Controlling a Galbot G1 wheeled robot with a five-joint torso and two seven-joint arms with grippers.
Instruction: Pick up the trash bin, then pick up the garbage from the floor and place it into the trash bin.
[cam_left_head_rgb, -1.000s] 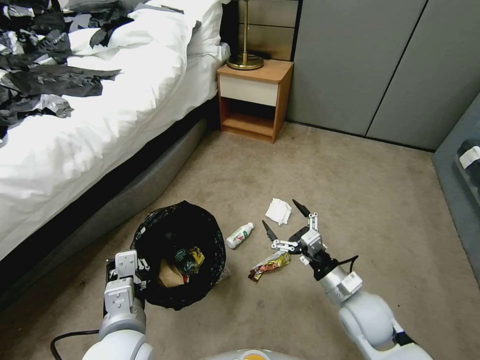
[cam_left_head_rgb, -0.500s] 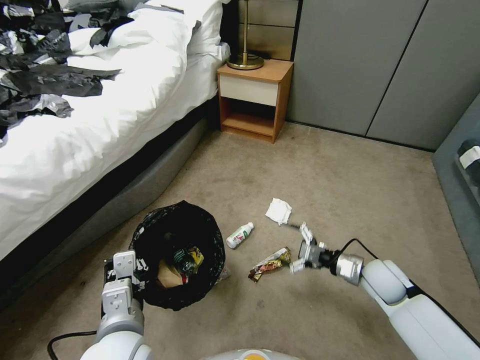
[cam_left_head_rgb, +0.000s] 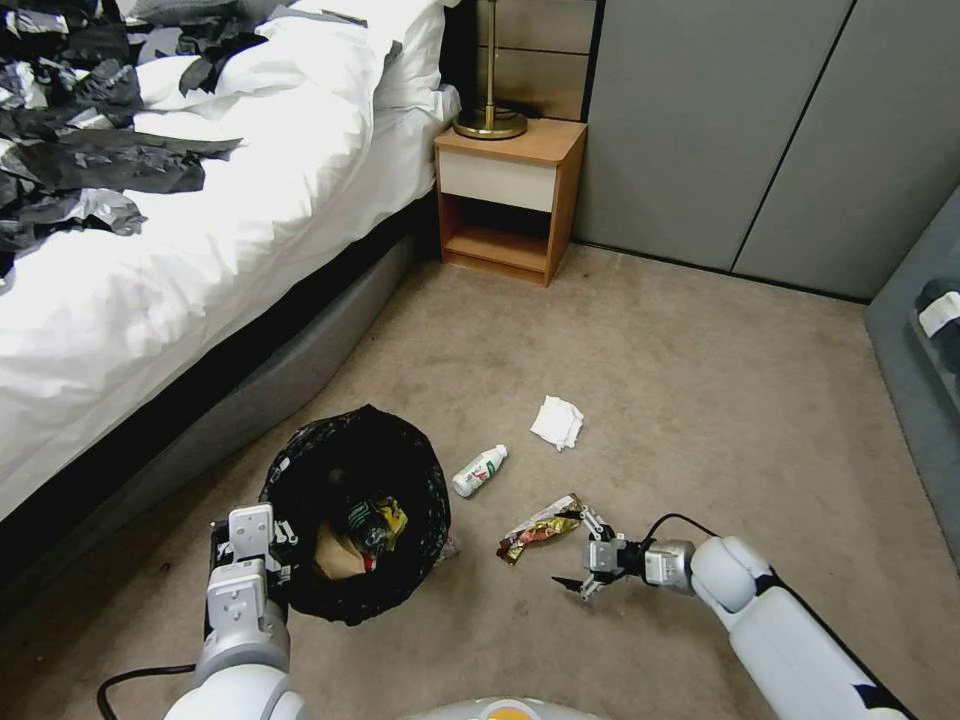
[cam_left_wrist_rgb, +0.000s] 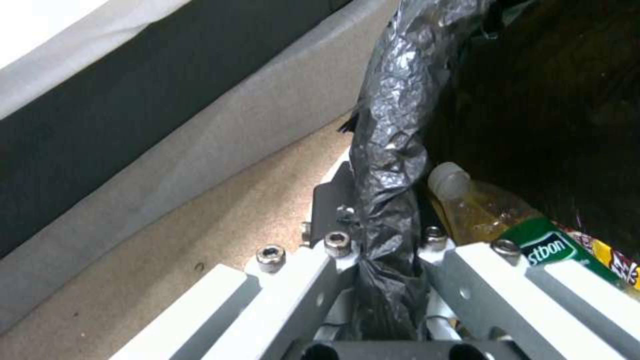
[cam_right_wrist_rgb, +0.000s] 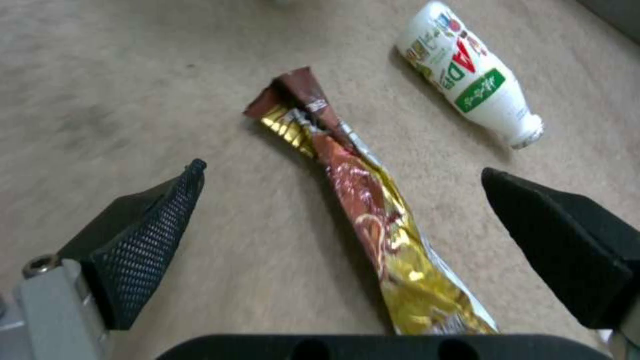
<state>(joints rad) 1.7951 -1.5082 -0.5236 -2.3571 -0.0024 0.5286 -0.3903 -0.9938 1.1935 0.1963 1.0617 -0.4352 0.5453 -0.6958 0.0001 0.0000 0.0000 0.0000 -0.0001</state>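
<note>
arms: glossy white shells, grey joints | left gripper (cam_left_head_rgb: 250, 545): white links, hex screws | right gripper (cam_right_wrist_rgb: 347, 225): black mesh-textured pads | black cables looped at both wrists

black-bagged trash bin (cam_left_head_rgb: 356, 510) upright on carpet beside bed; gold wrapper (cam_left_head_rgb: 538, 526), white bottle (cam_left_head_rgb: 479, 470), tissue (cam_left_head_rgb: 557, 422) strewn nearby

Glossy foil wrapper (cam_right_wrist_rgb: 373, 210) (crinkled), matt carpet (cam_left_head_rgb: 700, 400)

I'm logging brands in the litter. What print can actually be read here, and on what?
"stbon", cut off at its start: green label of the bottle inside the trash bin.
"AD": large red and green letters on the white bottle on the floor; its smaller print is too blurred.
Gold snack wrapper: print unreadable.
</note>
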